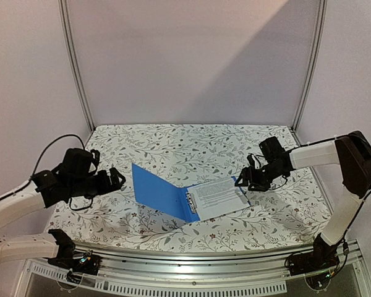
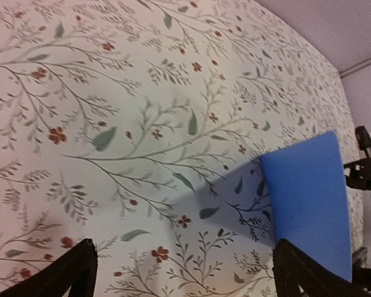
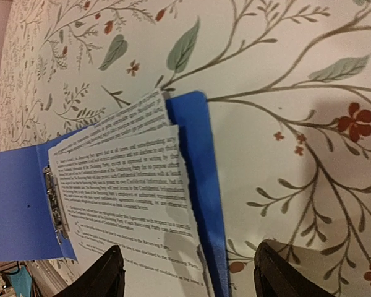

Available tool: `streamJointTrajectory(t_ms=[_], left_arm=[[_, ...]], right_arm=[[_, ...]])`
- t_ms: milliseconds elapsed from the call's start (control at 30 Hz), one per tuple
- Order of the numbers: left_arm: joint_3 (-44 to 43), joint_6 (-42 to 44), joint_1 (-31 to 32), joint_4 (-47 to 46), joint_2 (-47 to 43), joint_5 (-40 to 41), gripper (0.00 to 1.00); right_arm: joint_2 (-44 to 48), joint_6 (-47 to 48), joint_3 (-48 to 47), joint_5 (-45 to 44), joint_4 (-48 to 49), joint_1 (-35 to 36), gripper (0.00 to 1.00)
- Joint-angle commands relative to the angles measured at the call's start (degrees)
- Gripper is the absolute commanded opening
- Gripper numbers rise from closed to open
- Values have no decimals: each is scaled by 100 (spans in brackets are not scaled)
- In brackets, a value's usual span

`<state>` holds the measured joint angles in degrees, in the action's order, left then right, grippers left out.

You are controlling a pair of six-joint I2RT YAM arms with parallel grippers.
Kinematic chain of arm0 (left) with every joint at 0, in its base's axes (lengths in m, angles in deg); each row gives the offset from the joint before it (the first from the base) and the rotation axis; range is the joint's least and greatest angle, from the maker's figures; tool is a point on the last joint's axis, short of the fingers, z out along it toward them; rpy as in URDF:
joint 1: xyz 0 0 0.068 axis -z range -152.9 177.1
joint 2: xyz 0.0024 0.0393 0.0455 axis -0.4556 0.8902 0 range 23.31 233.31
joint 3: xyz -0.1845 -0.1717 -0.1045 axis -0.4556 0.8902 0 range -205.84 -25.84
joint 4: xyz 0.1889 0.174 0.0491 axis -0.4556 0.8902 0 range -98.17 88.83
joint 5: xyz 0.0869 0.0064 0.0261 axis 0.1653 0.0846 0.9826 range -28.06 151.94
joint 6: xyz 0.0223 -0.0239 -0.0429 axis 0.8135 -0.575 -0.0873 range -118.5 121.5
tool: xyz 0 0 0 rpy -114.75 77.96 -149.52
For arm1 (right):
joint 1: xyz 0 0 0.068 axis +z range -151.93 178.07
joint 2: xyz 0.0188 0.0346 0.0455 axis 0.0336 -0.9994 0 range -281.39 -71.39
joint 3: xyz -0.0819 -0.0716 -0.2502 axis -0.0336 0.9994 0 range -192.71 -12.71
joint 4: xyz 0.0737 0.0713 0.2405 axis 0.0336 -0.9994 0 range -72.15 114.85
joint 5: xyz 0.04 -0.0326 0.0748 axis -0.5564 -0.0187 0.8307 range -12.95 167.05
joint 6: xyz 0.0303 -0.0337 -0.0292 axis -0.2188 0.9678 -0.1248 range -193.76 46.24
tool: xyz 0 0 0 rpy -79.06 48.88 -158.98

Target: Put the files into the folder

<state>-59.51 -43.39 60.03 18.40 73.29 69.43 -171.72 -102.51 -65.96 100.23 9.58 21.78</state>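
Right gripper (image 1: 242, 179) stands spread, empty, just off the folder (image 1: 157, 189) at its right edge. The files (image 1: 216, 198) lie on its open leaf, so I judge them placed. Left gripper (image 1: 117, 179), also spread, sits beside the raised cover (image 2: 309, 198), suited to closing it.
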Motion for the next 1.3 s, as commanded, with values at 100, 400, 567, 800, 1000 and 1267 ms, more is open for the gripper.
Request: streamJointTrajectory(t_ms=[100, 400, 567, 800, 1000, 1267], left_arm=[[596, -462, 55, -3126, -22, -2382, 100], [-648, -431, 784, -4440, 2183, -2874, 99], [-1700, -109, 1243, -4057, 3605, -2628, 97], [-2976, 246, 1675, -3070, 5294, -2251, 90], [-3024, 262, 1772, -3004, 5931, -2264, 86], [-3338, 331, 1755, -2141, 6366, -1882, 84]], right_arm=[[-322, -661, 655, 1182, 788, 89, 70], [-731, -1604, 991, 2206, 1990, 389, 69], [-760, -2326, 1279, 2597, 2716, 313, 69], [-186, -2789, 1820, 2455, 3103, -125, 70], [200, -2536, 1797, 2190, 2700, -337, 70], [632, -1829, 1237, 1246, 1697, -274, 70]])
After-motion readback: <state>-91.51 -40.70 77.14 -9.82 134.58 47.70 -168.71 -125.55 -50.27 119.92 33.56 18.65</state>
